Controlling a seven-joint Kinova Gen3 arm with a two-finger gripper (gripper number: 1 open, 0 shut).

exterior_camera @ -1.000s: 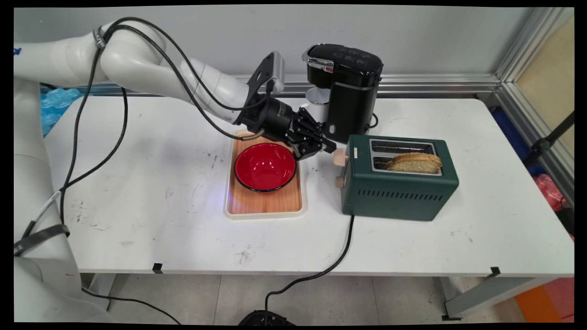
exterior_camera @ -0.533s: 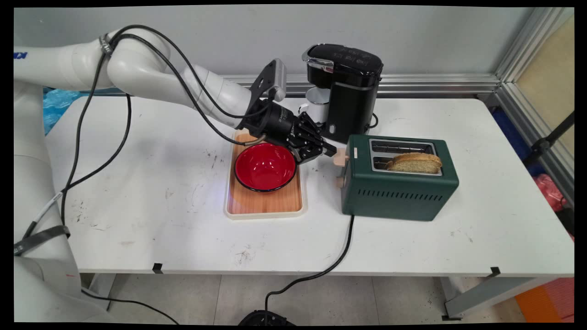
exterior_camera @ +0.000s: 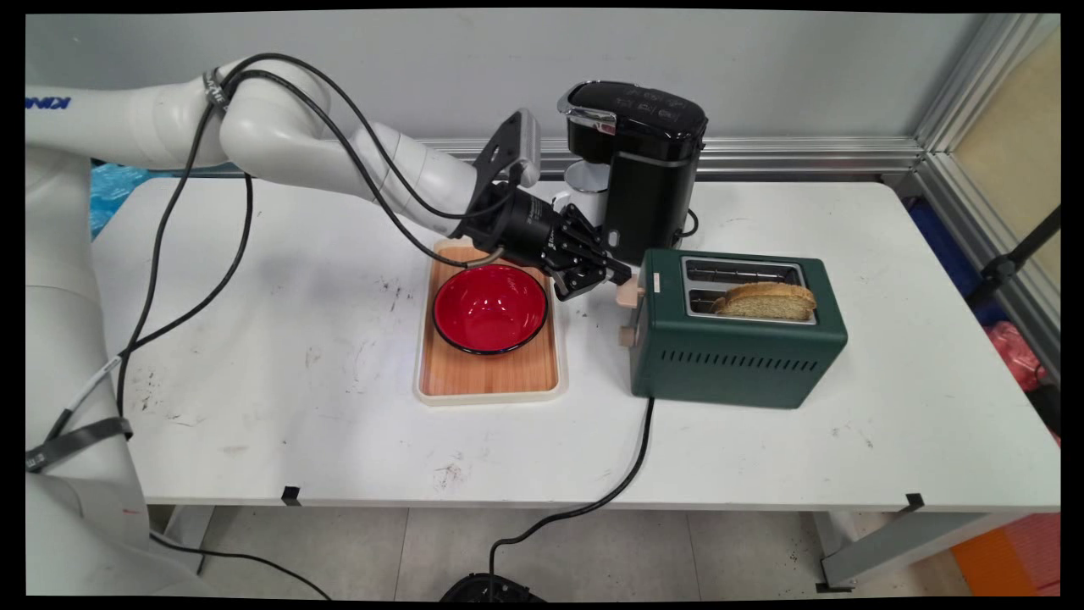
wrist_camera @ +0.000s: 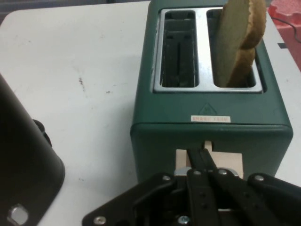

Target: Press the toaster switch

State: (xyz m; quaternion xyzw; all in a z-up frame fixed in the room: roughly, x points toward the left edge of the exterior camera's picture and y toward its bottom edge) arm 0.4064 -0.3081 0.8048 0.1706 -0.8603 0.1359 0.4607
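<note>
Here, gripper [exterior_camera: 616,277] fingers pressed together against the toaster's [exterior_camera: 737,347] lever [wrist_camera: 208,162], half-hidden behind black linkage.

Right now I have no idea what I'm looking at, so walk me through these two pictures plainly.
This is a white robot arm with a black two-finger gripper. The main view looks down across a white table; the hand view is taken from a camera on the gripper itself. On the table stand a green toaster with a bread slice in one slot, a black coffee maker, and a wooden tray holding a red bowl. The gripper's shut fingers rest at the toaster's beige lever; it holds nothing.
</note>
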